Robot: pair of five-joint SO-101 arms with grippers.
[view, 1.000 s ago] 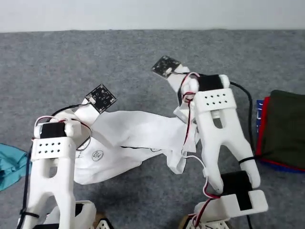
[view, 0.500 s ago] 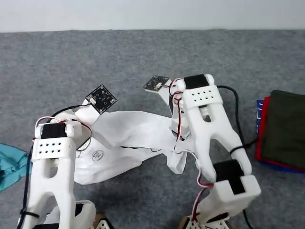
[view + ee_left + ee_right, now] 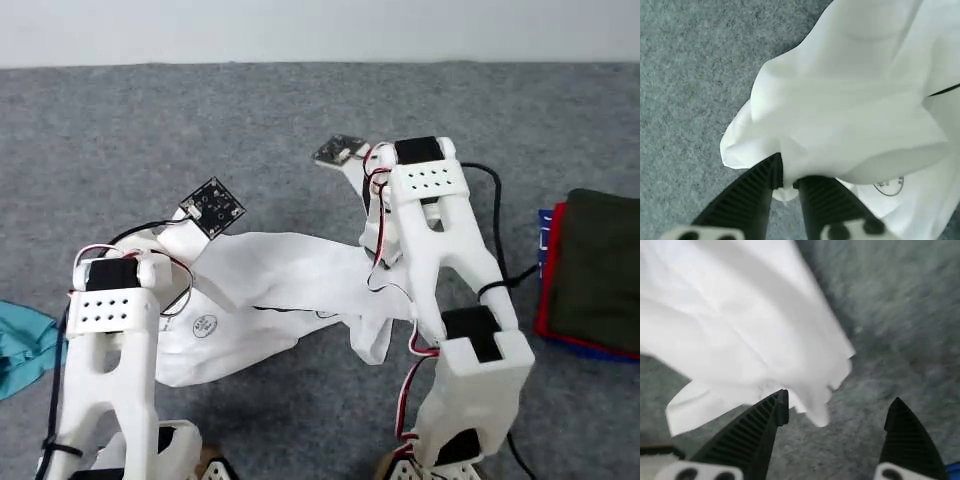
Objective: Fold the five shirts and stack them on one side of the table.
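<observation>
Grey table [image 3: 150, 120], shirt [image 3: 850, 100] in left pincer [image 3: 787, 182]

The white shirt [image 3: 280, 290] is thin, matt cloth, smooth with soft creases. It lies on a table [image 3: 150, 130] covered in rough grey felt-like carpet. The left gripper [image 3: 786, 181] and right gripper [image 3: 837, 412] have ribbed, matt black plastic fingers. At three o'clock, the folded shirts [image 3: 595, 270] are matt cloth.

I've got a grey, carpet-textured tabletop [image 3: 150, 120] here, same nap in both wrist views. A pale wall [image 3: 320, 30] runs along its far edge.
</observation>
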